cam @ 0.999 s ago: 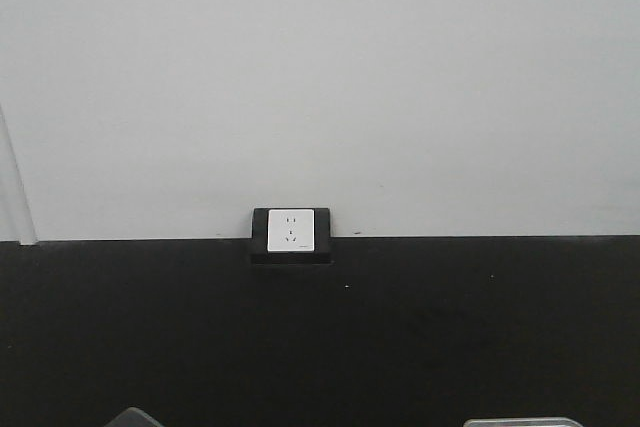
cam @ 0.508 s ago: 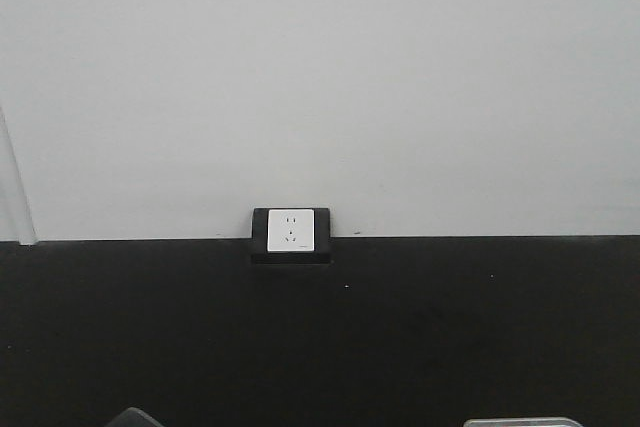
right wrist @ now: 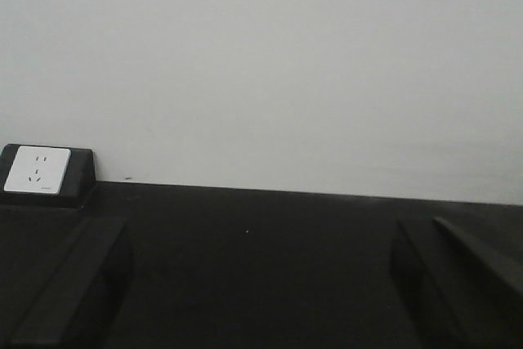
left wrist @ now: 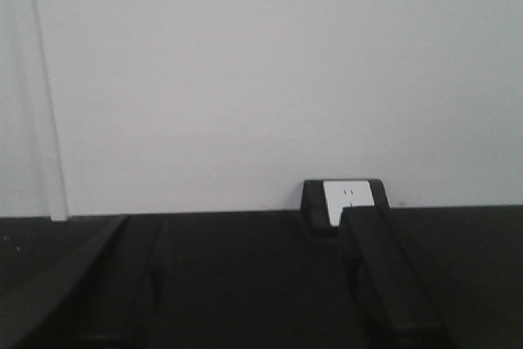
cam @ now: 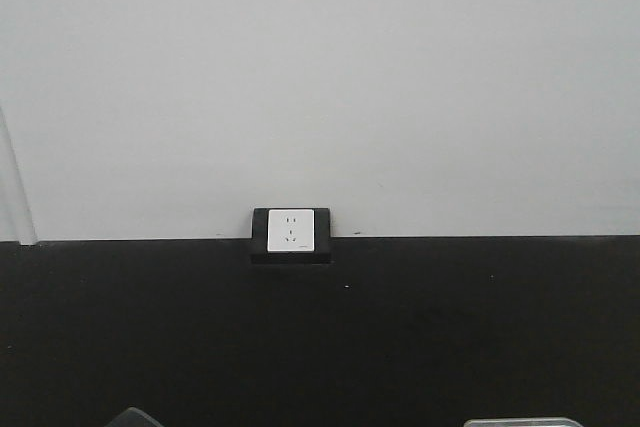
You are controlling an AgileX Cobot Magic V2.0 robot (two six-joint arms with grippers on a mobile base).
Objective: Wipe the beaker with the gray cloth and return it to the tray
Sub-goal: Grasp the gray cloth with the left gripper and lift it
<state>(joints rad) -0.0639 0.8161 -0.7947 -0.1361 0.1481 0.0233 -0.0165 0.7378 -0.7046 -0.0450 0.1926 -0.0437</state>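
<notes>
The beaker is out of view in all frames. A grey corner, possibly the gray cloth (cam: 134,417), pokes up at the bottom left edge of the front view. A metal rim, likely the tray (cam: 522,422), shows at the bottom right edge. My left gripper (left wrist: 245,284) is open and empty, its dark fingers (left wrist: 384,275) spread wide over the black tabletop and pointing at the wall. My right gripper (right wrist: 257,292) is also open and empty, fingers (right wrist: 73,292) far apart above the black surface.
A white wall rises behind the black tabletop (cam: 400,327). A white power socket in a black housing (cam: 291,232) sits at the wall's base; it also shows in the left wrist view (left wrist: 343,198) and the right wrist view (right wrist: 37,171). A white vertical strip (left wrist: 45,96) runs down the wall at left.
</notes>
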